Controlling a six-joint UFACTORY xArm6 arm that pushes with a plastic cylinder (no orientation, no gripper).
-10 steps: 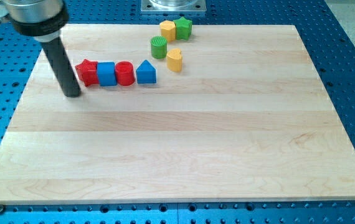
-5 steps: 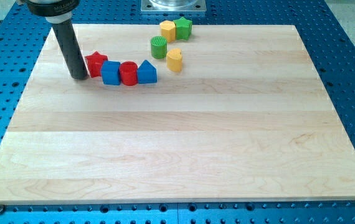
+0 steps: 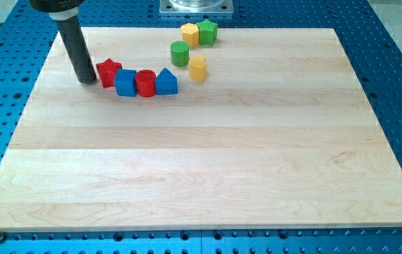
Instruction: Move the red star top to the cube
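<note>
The worktop (image 3: 208, 162) is pale wood, smooth and satin, with long grain stripes running across it. Around it lies blue metal plate (image 3: 398, 85) dotted with holes. The rod (image 3: 77, 49) looks matt black, like rubber or plastic. The red star (image 3: 108, 72), blue cube (image 3: 125, 82) and green cylinder (image 3: 180, 53) look like plastic blocks, the cylinder with fine ridges.

Single view, looking down at a slant from the near side, taking in the whole table (image 3: 208, 183).
</note>
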